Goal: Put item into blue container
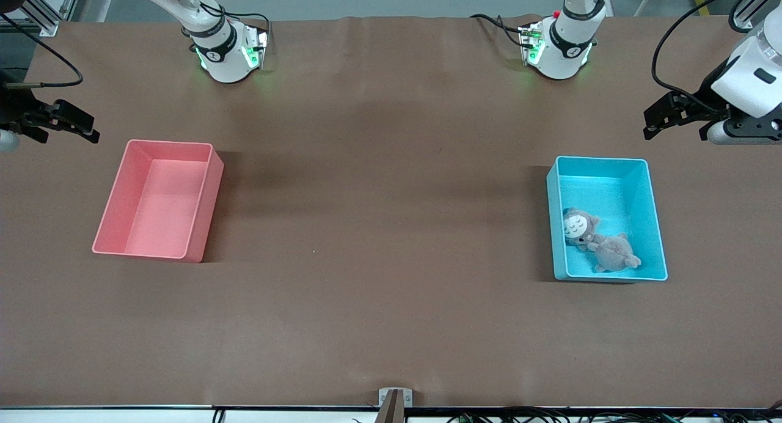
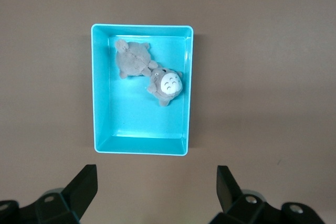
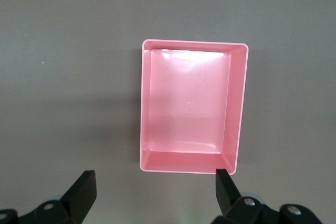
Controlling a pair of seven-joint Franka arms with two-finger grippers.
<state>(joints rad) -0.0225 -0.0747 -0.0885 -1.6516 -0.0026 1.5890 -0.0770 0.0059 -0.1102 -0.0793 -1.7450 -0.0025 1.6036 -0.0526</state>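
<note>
Plush toy (image 1: 595,241) in blue container (image 1: 654,227); left claw (image 1: 657,122) apart

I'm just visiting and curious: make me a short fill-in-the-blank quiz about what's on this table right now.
1. The gray plush toy lies inside the ____ container.
2. The pink bin holds ____.
3. The left end effector has its fingers ____.
4. The plush toy lies in the part of its container ____ to the front camera.

Missing words: blue; nothing; open; nearer
</note>
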